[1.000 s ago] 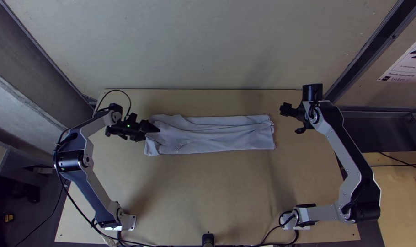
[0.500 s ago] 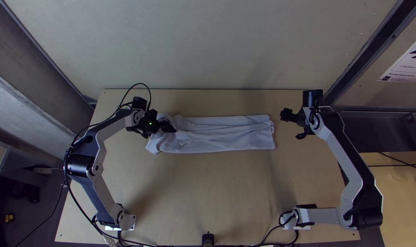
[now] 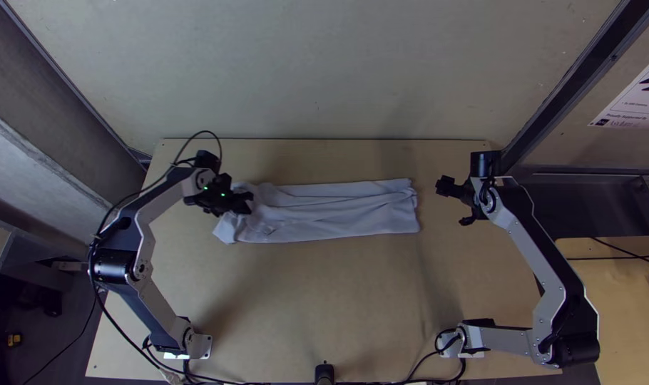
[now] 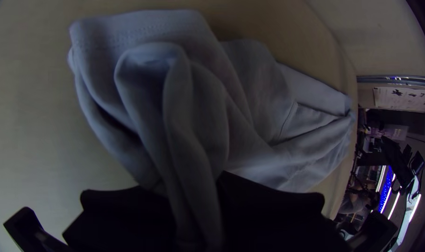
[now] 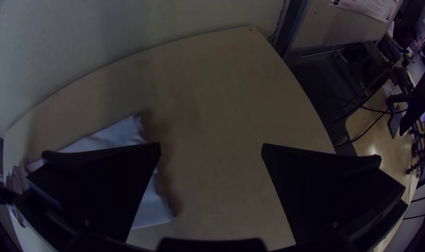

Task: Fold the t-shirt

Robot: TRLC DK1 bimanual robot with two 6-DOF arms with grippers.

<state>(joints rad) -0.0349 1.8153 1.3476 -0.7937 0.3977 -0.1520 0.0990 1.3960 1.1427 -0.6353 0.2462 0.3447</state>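
The light grey t-shirt (image 3: pixel 339 209) lies as a long folded strip across the table, its left end bunched. At that end is my left gripper (image 3: pixel 247 202), over the cloth. In the left wrist view a raised fold of the t-shirt (image 4: pixel 194 140) runs down between the fingers of my left gripper (image 4: pixel 196 196), which is shut on it. My right gripper (image 3: pixel 453 198) stands off the strip's right end, touching no cloth. In the right wrist view the t-shirt (image 5: pixel 152 205) is partly behind one finger of my right gripper (image 5: pixel 211 147), which is open.
The wooden table (image 3: pixel 324 299) has bare wood in front of the cloth and a narrow strip behind it. A pale wall (image 3: pixel 317 71) rises at the table's back edge. Cables (image 3: pixel 125 328) run along the left arm.
My left gripper first moved right over the cloth, then back left, and the t-shirt shifted left with it. The right arm has come down slightly toward the near edge.
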